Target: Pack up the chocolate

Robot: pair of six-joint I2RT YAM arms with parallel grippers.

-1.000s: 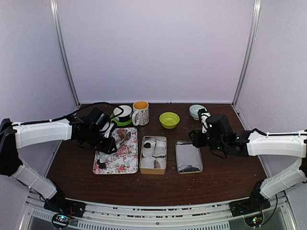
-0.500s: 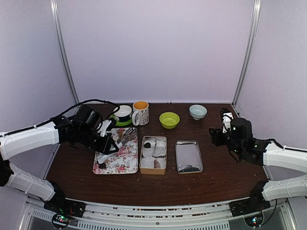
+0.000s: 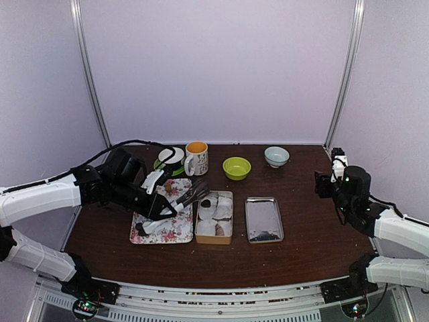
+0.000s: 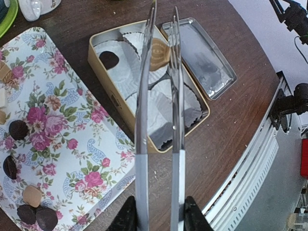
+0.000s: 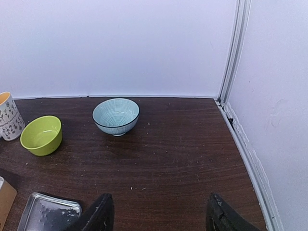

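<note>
My left gripper (image 4: 156, 217) (image 3: 161, 209) is shut on slim silver tongs (image 4: 142, 110) that reach out over the tan tin (image 4: 119, 107) (image 3: 213, 237) of white paper cups. A light brown chocolate (image 4: 159, 53) shows between the tong arms; I cannot tell whether it is pinched or lies in a cup. One dark chocolate (image 4: 109, 58) sits in a far cup. Several more chocolates, dark (image 4: 18, 129) and light brown (image 4: 32, 195), lie on the floral tray (image 4: 72, 144) (image 3: 171, 231) left of the tin. My right gripper (image 5: 159, 219) (image 3: 326, 184) is open and empty at the far right.
A shallow silver tray (image 3: 263, 218) (image 4: 202, 57) (image 5: 48, 211) lies right of the tin. Along the back stand a cup on a green saucer (image 3: 172, 159), a mug (image 3: 196, 157), a green bowl (image 3: 236, 168) (image 5: 42, 134) and a blue bowl (image 3: 276, 155) (image 5: 116, 115).
My left gripper has swung the tongs rightward from over the floral tray to over the tin. My right arm has drawn back from the silver tray to the right edge.
</note>
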